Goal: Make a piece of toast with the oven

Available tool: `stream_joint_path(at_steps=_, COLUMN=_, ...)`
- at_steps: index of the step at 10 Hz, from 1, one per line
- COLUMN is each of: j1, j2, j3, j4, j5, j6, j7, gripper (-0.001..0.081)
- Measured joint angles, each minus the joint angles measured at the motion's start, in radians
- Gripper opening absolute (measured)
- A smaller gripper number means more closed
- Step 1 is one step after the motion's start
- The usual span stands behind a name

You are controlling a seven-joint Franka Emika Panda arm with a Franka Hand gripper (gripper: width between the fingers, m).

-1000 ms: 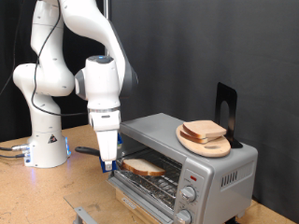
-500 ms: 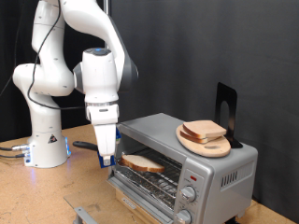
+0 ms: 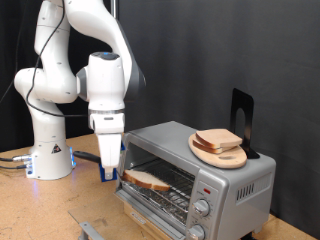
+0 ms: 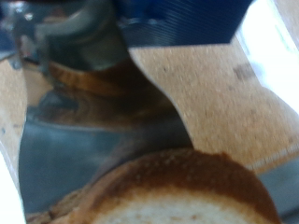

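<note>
the claw point(image 3: 108, 172) hangs fingers-down off the oven's open mouth, toward the exterior view's left of it, low near the table point(image 3: 30, 205). cannot tell how far open it is; fingers are too small and blurred in the exterior view, and the wrist view shows no clear fingertips. cannot tell whether it is stopped on the toast's edge, so no call on a hold.

the piece of toast point(image 3: 152, 180) is tilted on the wire rack point(image 3: 172, 195) inside the oven point(image 3: 215, 180), just beside the claw on the exterior view's right and slightly below the fingertips. in the wrist view the toast point(image 4: 177, 191) fills the near edge, crust up close, blurred. whether the claw holds it cannot be told.

other bread slices point(image 3: 218, 140) sit on the round wooden board point(image 3: 220, 155) on the oven roof, well apart from the claw, up and to the exterior view's right.

judgement: the step in hand seems to be drawing the toast out of the oven mouth. to do it well, have the fingers on the crust and off the rack edge so the slice comes outward, and stay clear of the dropped door point(image 3: 150, 215) below.
</note>
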Motion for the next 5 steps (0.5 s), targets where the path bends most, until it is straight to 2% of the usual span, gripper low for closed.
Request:
stream_joint_path(at_steps=3, j1=-0.097, j2=0.02, j3=0.068, j4=-0.027, j5=-0.078, j6=0.05, j7=0.025, gripper=0.0485)
stream_joint_path(at_steps=5, j1=-0.134, j2=0.039, j3=0.1, j4=-0.038, j5=-0.089, j6=0.079, j7=0.031, gripper=0.0485)
